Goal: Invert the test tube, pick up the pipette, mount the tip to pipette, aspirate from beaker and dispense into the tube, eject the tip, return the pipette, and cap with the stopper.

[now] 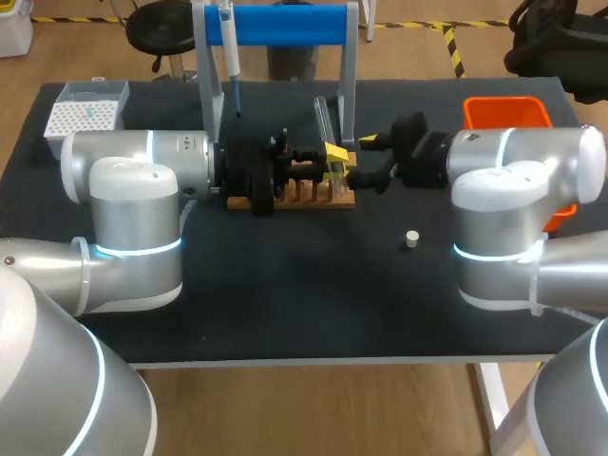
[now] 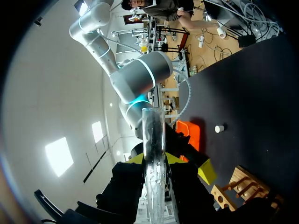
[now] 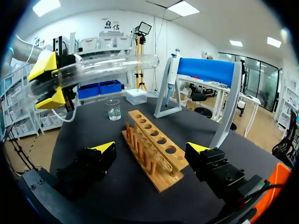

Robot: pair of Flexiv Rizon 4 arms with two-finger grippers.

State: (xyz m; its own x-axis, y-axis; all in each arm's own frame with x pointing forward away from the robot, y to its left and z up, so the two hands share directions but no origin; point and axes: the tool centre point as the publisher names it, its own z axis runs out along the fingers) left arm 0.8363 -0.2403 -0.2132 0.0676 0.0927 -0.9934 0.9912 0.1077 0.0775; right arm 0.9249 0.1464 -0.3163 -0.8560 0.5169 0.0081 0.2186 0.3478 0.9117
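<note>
A clear test tube [image 3: 107, 65] lies horizontal in the air above the wooden rack [image 3: 154, 140], with my left gripper [image 3: 49, 79] shut on one end. In the left wrist view the test tube [image 2: 153, 154] runs straight out from between my left gripper's [image 2: 170, 165] yellow tips. In the head view the left gripper [image 1: 328, 161] hangs over the right end of the rack [image 1: 294, 197]. My right gripper [image 1: 366, 160] stands open just right of it, facing the rack, nothing between its fingers [image 3: 105, 148]. The pipette [image 1: 229, 47] hangs on the blue stand [image 1: 285, 24]. A beaker [image 3: 113, 109] stands beyond the rack. The white stopper [image 1: 411, 239] lies on the mat.
A tip box [image 1: 85, 112] sits at the back left and an orange bin [image 1: 506, 112] at the back right. The stand's grey legs [image 1: 348, 85] rise just behind the rack. The black mat [image 1: 304, 294] stretches bare in front of the rack.
</note>
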